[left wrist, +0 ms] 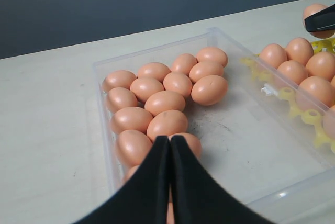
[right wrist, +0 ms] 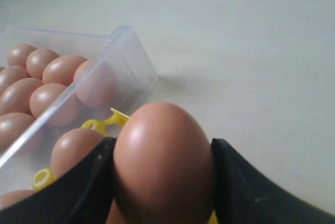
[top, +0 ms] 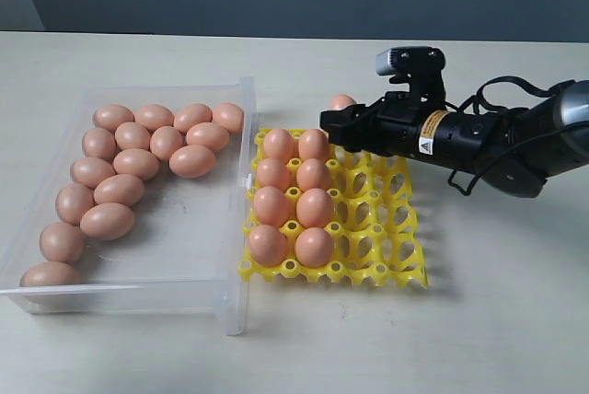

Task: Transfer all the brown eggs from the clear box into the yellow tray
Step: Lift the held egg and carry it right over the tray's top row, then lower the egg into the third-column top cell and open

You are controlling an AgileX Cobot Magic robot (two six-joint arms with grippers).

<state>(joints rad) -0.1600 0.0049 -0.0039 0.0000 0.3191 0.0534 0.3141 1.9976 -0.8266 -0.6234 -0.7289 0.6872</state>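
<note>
Several brown eggs [top: 136, 163] lie along the back and left side of the clear box [top: 189, 256]. To its right sits the yellow tray [top: 391, 228], whose two left columns hold several eggs [top: 315, 207]. My right gripper [top: 336, 118] hangs over the tray's back edge, shut on one brown egg [right wrist: 163, 164] that fills the gap between its black fingers [right wrist: 89, 182]. That egg [top: 342, 102] peeks out behind the gripper. My left gripper [left wrist: 170, 139] is shut and empty, above eggs [left wrist: 167, 123] in the clear box [left wrist: 251, 161]; it does not show in the exterior view.
The pale table [top: 497, 330] spreads around box and tray. The right arm [top: 479, 141] reaches in from the right over the tray's back right cups. The tray's two right columns [top: 391, 187] hold no eggs.
</note>
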